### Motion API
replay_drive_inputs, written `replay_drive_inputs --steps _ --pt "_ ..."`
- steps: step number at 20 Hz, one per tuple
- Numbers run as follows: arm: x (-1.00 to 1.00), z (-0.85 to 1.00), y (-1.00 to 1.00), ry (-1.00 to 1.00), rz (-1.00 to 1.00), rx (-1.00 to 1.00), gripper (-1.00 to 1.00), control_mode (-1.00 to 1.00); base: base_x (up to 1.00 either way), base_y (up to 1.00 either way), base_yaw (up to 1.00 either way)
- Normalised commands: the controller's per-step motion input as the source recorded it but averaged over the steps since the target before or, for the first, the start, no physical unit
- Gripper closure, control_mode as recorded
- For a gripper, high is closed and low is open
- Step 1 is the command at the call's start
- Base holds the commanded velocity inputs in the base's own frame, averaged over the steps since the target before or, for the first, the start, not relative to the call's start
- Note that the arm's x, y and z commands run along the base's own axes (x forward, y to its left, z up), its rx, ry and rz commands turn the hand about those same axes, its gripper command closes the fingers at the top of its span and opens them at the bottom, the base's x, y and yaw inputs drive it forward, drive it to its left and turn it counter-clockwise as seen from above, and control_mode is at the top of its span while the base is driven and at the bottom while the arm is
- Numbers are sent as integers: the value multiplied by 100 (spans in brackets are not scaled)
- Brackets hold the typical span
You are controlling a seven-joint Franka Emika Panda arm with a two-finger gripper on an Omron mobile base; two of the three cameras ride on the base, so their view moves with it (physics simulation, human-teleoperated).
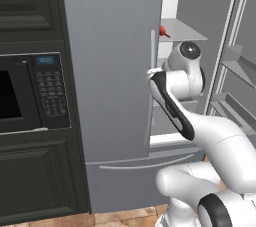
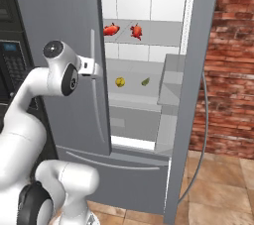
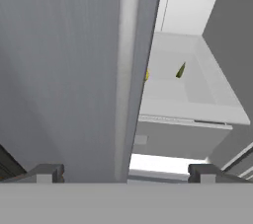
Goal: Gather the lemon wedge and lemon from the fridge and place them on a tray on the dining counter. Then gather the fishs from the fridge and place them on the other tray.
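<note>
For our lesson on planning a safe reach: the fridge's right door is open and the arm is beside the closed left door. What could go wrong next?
1. The open pincer sits right at the closed left door edge; swinging inward could scrape it.
2. The lemon lies near the lemon wedge, so a grab might knock the wedge.
3. The open right door narrows the way in, so the elbow could bump it.

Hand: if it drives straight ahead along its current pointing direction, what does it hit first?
Most likely the closed left fridge door: the hand, jaws open, faces the door's right edge, which runs up between the fingertips. The lemon sits deeper on its shelf, off to the right. Depth is unclear.
</note>
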Motion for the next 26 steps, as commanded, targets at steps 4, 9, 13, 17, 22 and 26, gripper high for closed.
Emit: replay_drive_inputs --steps 4,9,13,17,22,26 --pt "54 -2 2 0 0 5 -100 -100 0 0 0" --pt "58 -2 4 0 0 5 -100 -100 0 0 0" --pt "54 -6 3 0 0 3 -100 -100 0 0 0" --pt "41 -13 3 0 0 2 -100 -100 0 0 0" --pt "30 -15 1 0 0 2 -100 -100 0 0 0" --pt "29 -16 2 0 0 2 -100 -100 0 0 0"
